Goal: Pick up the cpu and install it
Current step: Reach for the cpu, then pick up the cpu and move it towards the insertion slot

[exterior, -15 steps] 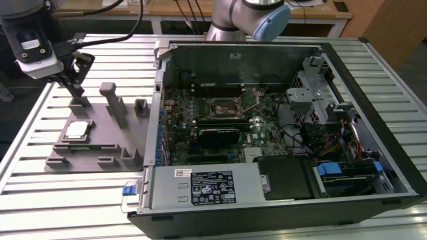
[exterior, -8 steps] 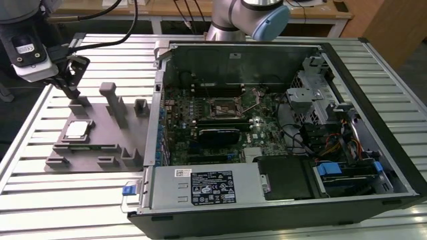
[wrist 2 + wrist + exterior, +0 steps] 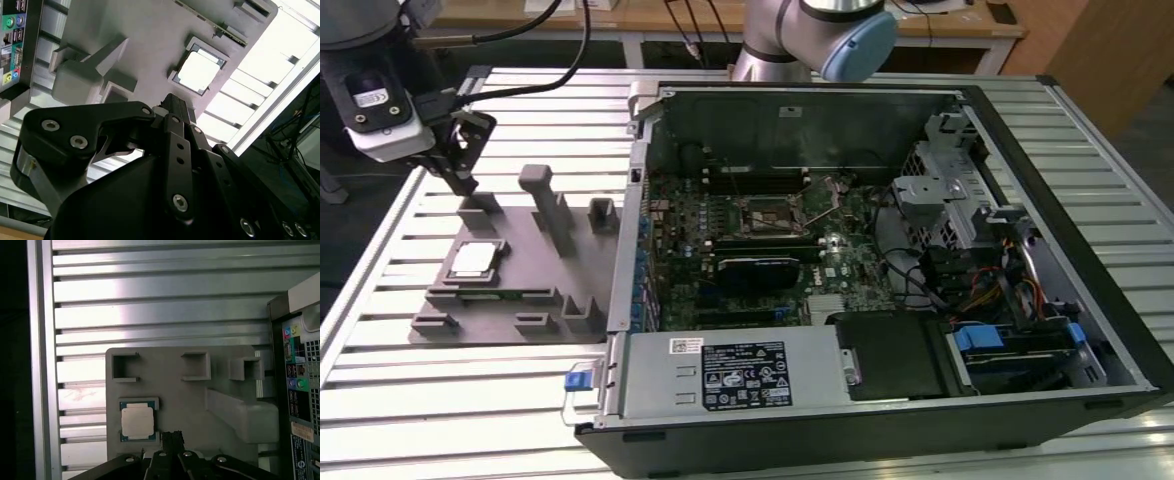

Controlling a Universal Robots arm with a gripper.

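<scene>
Since the slatted table (image 3: pixel 520 400) carries it all, the open PC case (image 3: pixel 854 440) lies on its side w/ the motherboard socket (image 3: pixel 771 213) facing up, prob. so a chip can drop straight in. In the exterior view, at 9 o'clock of the case, the grey fixture plate (image 3: pixel 507 310) seats the cpu (image 3: pixel 474 259) flat in a recess, top exposed. The gripper (image 3: pixel 463 182) hangs at 12 o'clock of the cpu, tips apparently pressed together, holding nothing. Fixture posts (image 3: pixel 540 195) stand at 1 o'clock; the case's side wall rises btw. cpu and socket.

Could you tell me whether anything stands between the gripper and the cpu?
Nothing visible does. The cpu lies uncovered in a recess of the fixture, and the gripper hangs above, close beside it.
</scene>
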